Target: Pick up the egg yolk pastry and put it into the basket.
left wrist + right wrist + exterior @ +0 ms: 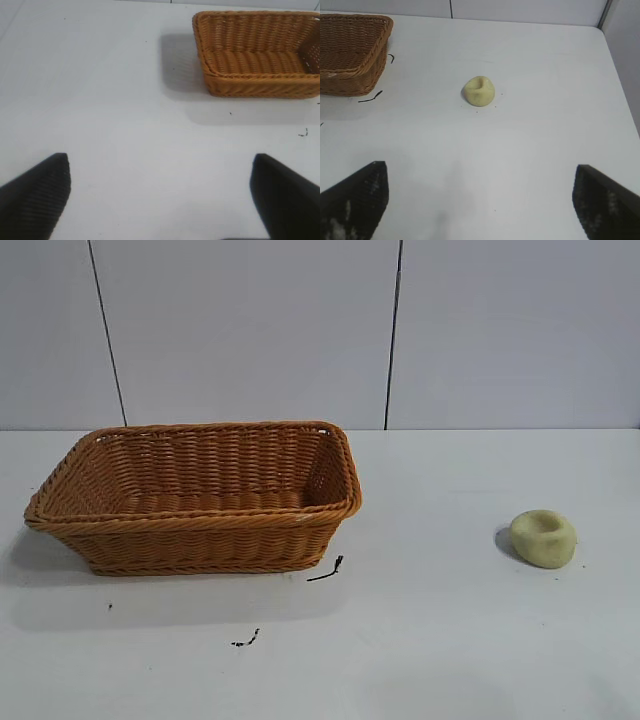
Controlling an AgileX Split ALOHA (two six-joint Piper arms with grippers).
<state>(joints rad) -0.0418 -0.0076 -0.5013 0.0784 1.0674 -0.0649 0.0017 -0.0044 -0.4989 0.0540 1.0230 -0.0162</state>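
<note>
The egg yolk pastry (543, 538), a small pale yellow puck with a dimpled top, lies on the white table at the right. It also shows in the right wrist view (479, 91), ahead of my right gripper (481, 172), which is open, empty and well short of it. The wicker basket (200, 523) stands at the left, empty; it also shows in the left wrist view (260, 82) and partly in the right wrist view (350, 75). My left gripper (160, 165) is open and empty over bare table, away from the basket. Neither gripper shows in the exterior view.
Small black scraps lie on the table by the basket's front corner (327, 570) and nearer the front (246, 640). A grey panelled wall (320, 330) stands behind the table. The table's right edge shows in the right wrist view (620, 75).
</note>
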